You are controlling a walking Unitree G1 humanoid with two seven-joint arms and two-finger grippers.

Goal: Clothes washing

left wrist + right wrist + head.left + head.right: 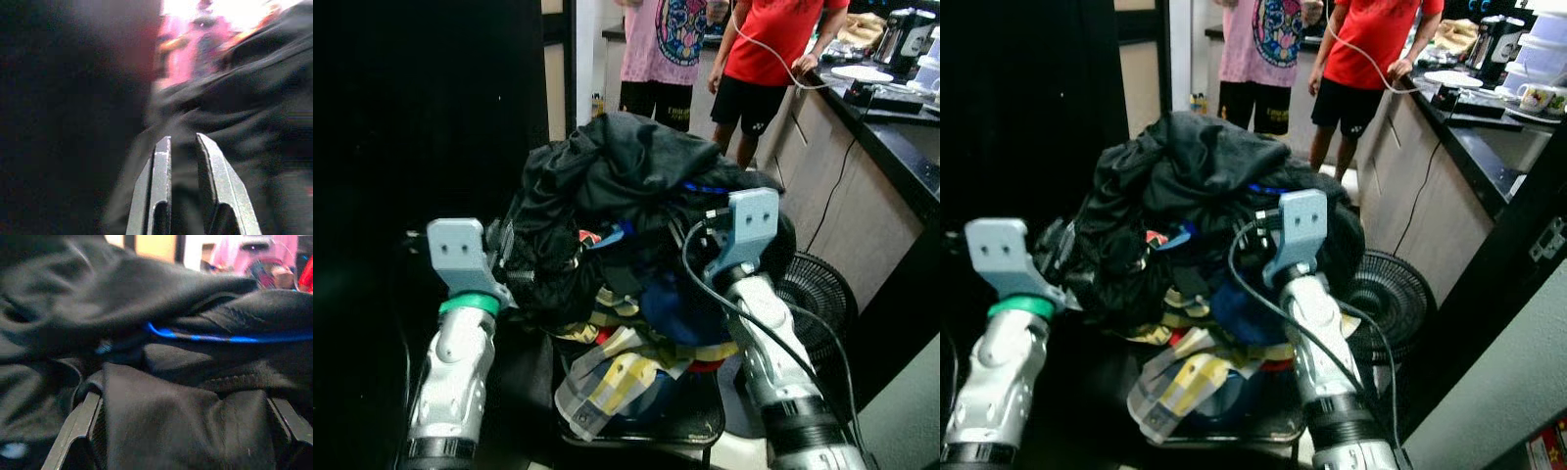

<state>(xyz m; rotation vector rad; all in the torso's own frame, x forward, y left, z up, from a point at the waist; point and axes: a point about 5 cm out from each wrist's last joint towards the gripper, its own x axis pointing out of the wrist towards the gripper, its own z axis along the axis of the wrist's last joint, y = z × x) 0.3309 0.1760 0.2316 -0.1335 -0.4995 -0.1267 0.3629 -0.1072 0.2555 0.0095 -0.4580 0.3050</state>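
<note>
A heap of dark clothes (617, 186) is piled high in front of me, with a yellow plaid cloth (617, 377) hanging out below it. The heap sits on a black seat (700, 423). Both arms reach into it from either side, and the right one's fingers are buried in the cloth in the eye views. In the left wrist view my left gripper (182, 142) is partly open, its tips against black fabric with nothing seen between them. In the right wrist view my right gripper (182, 401) stands wide open, with a thick fold of black garment (186, 431) filling the gap.
A floor fan (818, 294) stands just right of the seat. A dark kitchen counter (901, 137) with dishes runs along the right. Two people, one in a pink shirt (666, 39) and one in a red shirt (773, 39), stand beyond the heap. A dark wall is on the left.
</note>
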